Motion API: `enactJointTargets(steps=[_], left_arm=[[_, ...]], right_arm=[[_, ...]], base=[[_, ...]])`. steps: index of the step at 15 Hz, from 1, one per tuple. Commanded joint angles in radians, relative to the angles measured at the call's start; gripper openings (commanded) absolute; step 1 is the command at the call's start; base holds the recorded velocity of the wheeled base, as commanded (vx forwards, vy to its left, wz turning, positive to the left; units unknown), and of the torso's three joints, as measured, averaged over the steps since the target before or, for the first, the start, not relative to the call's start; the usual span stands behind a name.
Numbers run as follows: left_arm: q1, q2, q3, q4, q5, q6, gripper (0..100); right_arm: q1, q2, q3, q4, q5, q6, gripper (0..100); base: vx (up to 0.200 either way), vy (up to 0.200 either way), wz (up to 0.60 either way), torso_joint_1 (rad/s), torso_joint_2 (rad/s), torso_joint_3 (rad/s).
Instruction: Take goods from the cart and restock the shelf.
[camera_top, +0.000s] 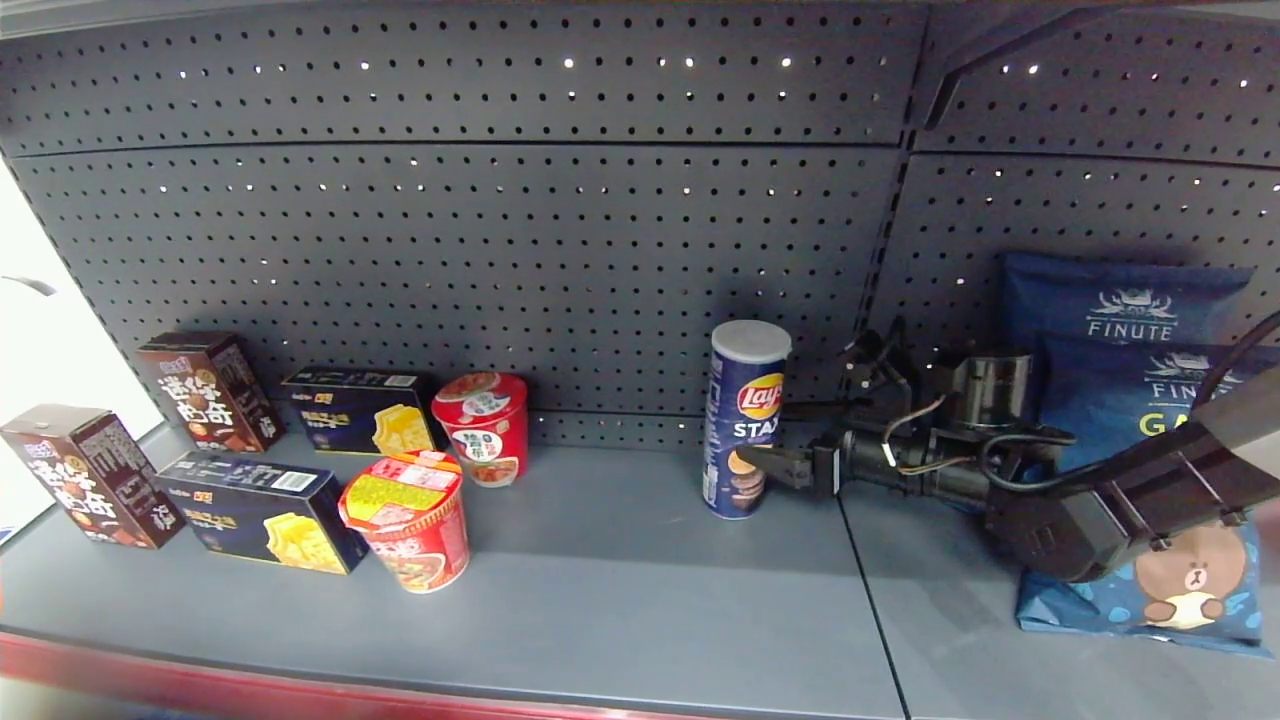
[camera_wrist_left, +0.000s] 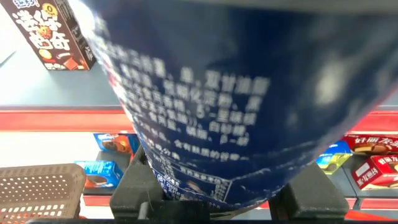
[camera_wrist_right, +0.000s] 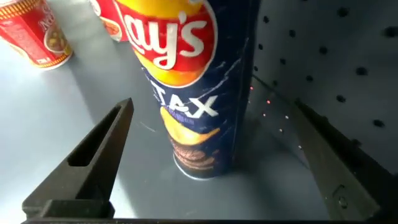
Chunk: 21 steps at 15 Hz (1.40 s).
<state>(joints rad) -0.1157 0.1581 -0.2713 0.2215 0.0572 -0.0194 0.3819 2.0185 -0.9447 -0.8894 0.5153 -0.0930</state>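
Note:
A dark blue chips can (camera_top: 745, 430) with a pale lid stands upright on the grey shelf (camera_top: 620, 600), near the pegboard back wall. My right gripper (camera_top: 762, 458) reaches in from the right at the can's lower half. In the right wrist view, that gripper (camera_wrist_right: 211, 112) is open, its fingers (camera_wrist_right: 102, 149) spread on either side of the chips can (camera_wrist_right: 196, 93) with a gap on both sides. My left gripper (camera_wrist_left: 227, 200) is shut on a second dark blue can (camera_wrist_left: 236, 87) with white print, held in front of the shelf's red front edge.
Two brown boxes (camera_top: 95, 470), two dark blue boxes (camera_top: 265, 510) and two red cup noodles (camera_top: 410, 520) stand at the shelf's left. Blue snack bags (camera_top: 1130, 330) lean at the right. Bare shelf lies between the noodles and the can. A brown basket (camera_wrist_left: 37, 190) sits lower down.

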Motion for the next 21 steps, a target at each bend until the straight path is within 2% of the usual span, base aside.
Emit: enactJointTargets(steps=[1, 6, 9, 12, 13, 17, 21], left_arm=[[0.002, -0.008, 0.001, -0.001, 0.001, -0.001, 0], [0.004, -0.017, 0.021, 0.001, 0.003, 0.001, 0], [0.007, -0.058, 0.02, 0.072, 0.004, 0.002, 0], [0.007, -0.061, 0.012, 0.082, 0.006, 0.002, 0], [0.007, -0.061, 0.015, 0.082, 0.006, 0.002, 0], [0.007, -0.061, 0.032, 0.082, 0.006, 0.002, 0], [0.007, -0.061, 0.049, 0.079, 0.007, 0.001, 0]], right_arm=[[0.003, 0.058, -0.025, -0.016, 0.005, 0.001, 100], [0.014, 0.124, -0.059, -0.025, 0.025, 0.001, 100], [0.037, 0.167, -0.12, -0.022, 0.028, 0.006, 100], [0.052, 0.19, -0.143, -0.023, 0.026, 0.009, 100], [0.054, 0.198, -0.143, -0.025, 0.023, 0.009, 0], [0.054, 0.169, -0.131, -0.023, -0.012, 0.006, 0], [0.081, 0.025, -0.022, -0.025, -0.047, 0.001, 0]], base=[[0.0, 0.0, 0.0, 0.0, 0.0, 0.0], [0.0, 0.0, 0.0, 0.0, 0.0, 0.0], [0.0, 0.0, 0.0, 0.0, 0.0, 0.0], [0.0, 0.0, 0.0, 0.0, 0.0, 0.0], [0.0, 0.0, 0.0, 0.0, 0.0, 0.0], [0.0, 0.0, 0.0, 0.0, 0.0, 0.0], [0.0, 0.0, 0.0, 0.0, 0.0, 0.0]])
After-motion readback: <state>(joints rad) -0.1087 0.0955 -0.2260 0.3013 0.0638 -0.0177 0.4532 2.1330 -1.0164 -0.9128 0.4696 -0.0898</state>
